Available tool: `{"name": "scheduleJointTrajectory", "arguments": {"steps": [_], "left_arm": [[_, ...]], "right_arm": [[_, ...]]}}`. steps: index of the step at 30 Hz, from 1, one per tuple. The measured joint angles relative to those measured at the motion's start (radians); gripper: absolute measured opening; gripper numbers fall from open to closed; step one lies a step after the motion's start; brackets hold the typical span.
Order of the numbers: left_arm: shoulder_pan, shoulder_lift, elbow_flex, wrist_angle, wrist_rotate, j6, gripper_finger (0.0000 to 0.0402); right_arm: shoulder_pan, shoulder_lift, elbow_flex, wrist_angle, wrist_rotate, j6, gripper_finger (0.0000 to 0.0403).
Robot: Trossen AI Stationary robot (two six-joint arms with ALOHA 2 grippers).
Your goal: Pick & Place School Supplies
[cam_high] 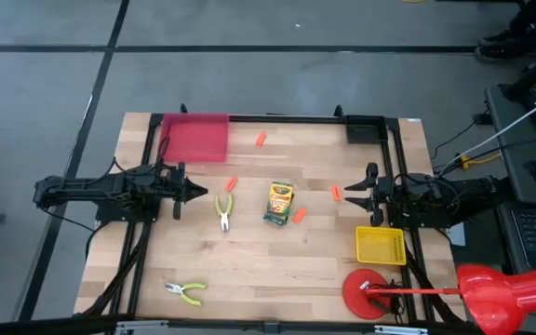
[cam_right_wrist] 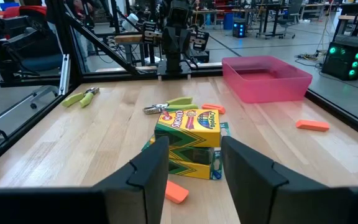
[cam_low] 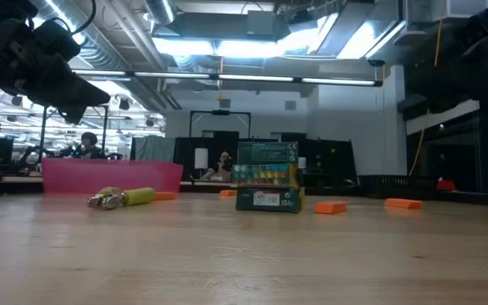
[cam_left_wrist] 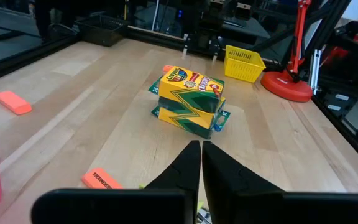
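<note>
The green-and-yellow crayon box (cam_high: pixel 279 203) lies near the table's middle, printed face up; it also shows in both wrist views (cam_left_wrist: pixel 190 99) (cam_right_wrist: pixel 188 140). One pair of yellow-green pliers (cam_high: pixel 224 210) lies left of it, another (cam_high: pixel 186 292) near the front edge. Several orange stubs lie loose, one (cam_high: pixel 299 215) beside the box. My left gripper (cam_high: pixel 203 193) (cam_left_wrist: pixel 201 154) hovers shut, left of the box, its fingers pointing at it. My right gripper (cam_high: pixel 345 194) (cam_right_wrist: pixel 194 168) hovers open on the box's right, facing it.
A pink tray (cam_high: pixel 194 137) sits at the far left corner. A yellow mesh basket (cam_high: pixel 381 246) stands at the right, with a red round stand base (cam_high: pixel 366 293) nearer the front edge. Bare wood lies along the front between the near pliers and the red base.
</note>
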Motion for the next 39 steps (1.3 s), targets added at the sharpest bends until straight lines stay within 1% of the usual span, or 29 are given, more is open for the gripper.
{"name": "scheduleJointTrajectory", "arguments": {"steps": [34, 36, 38, 39], "left_arm": [[0.0, 0.0, 0.0, 0.0, 0.0, 0.0, 0.0011], [0.0, 0.0, 0.0, 0.0, 0.0, 0.0, 0.0013], [0.0, 0.0, 0.0, 0.0, 0.0, 0.0, 0.0012], [0.0, 0.0, 0.0, 0.0, 0.0, 0.0, 0.0012]], "right_arm": [[-0.001, 0.0, 0.0, 0.0, 0.0, 0.001, 0.0153], [-0.001, 0.0, 0.0, 0.006, 0.031, 0.0, 0.0153], [-0.001, 0.0, 0.0, 0.023, 0.132, 0.006, 0.0153], [-0.001, 0.0, 0.0, 0.036, 0.179, 0.047, 0.0153]]}}
